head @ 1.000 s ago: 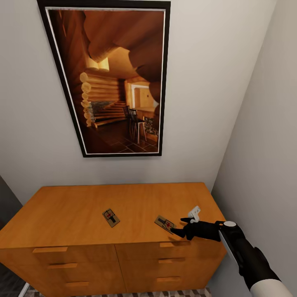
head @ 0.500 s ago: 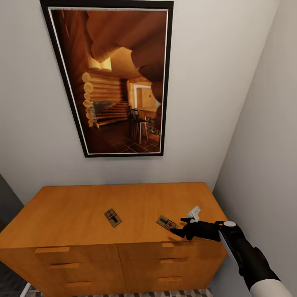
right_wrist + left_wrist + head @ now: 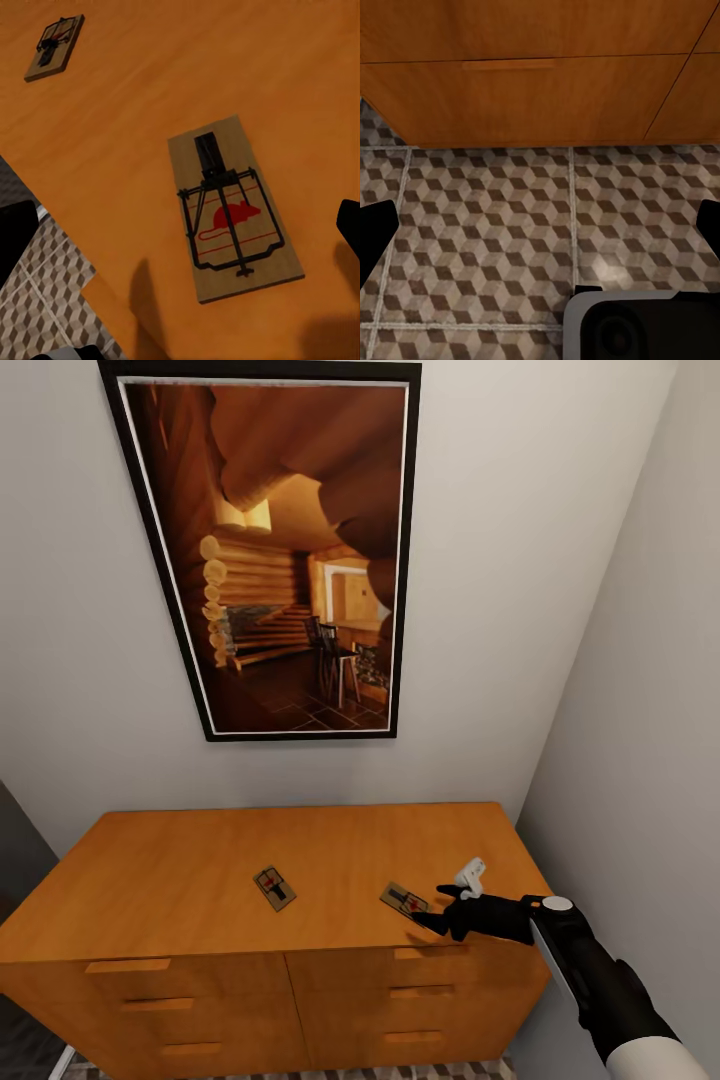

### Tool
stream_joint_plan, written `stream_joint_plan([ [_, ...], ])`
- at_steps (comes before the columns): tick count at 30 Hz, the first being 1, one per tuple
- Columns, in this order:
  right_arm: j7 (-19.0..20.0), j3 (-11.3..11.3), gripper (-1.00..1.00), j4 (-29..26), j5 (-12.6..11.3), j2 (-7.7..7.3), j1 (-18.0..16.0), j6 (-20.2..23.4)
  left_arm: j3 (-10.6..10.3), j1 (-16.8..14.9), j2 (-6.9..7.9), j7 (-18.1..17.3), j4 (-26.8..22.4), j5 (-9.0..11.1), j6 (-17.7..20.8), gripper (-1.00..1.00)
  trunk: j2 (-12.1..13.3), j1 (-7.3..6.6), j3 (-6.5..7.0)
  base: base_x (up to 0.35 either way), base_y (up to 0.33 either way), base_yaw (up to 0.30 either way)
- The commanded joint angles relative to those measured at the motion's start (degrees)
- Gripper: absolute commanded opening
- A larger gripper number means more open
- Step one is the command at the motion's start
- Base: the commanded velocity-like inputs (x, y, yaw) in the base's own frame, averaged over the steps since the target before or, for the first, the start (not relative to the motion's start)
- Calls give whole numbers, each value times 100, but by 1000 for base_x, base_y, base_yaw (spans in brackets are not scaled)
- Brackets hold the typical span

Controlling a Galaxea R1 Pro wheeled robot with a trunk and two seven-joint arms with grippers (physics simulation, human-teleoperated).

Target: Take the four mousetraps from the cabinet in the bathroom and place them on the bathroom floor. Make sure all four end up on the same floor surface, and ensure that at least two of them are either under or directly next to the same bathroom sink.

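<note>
My right gripper (image 3: 432, 909), jaws spread and holding nothing, hovers at the cabinet (image 3: 180, 860) top's front edge. Two mousetraps lie there: one (image 3: 232, 206) directly ahead of my fingertips, nothing between; another (image 3: 54, 46) well beyond. My left gripper (image 3: 540, 225), likewise spread, faces the bathroom floor (image 3: 495, 217).

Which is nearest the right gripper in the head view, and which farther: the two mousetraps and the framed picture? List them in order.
From the right gripper:
1. Right-hand mousetrap, beside the fingertips near the cabinet's front edge.
2. Middle mousetrap, farther left on the top.
3. Framed picture, up on the wall behind.
</note>
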Motion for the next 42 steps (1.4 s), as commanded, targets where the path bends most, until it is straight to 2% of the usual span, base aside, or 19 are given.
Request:
stream_joint_plan([
  [1, 20, 2, 100, -8, 27, -2, -4, 25, 17, -4, 1, -59, 9, 47, -15, 100, -12, 4, -11, 0, 0, 0],
  [25, 72, 13, 100, -12, 12, -3, -4, -179, 17, -4, 1, -59, 10, 47, -15, 100, -12, 4, -11, 0, 0, 0],
  [42, 132, 25, 100, -14, 92, -27, -4, -210, 17, -4, 1, -59, 9, 47, -15, 100, -12, 4, -11, 0, 0, 0],
])
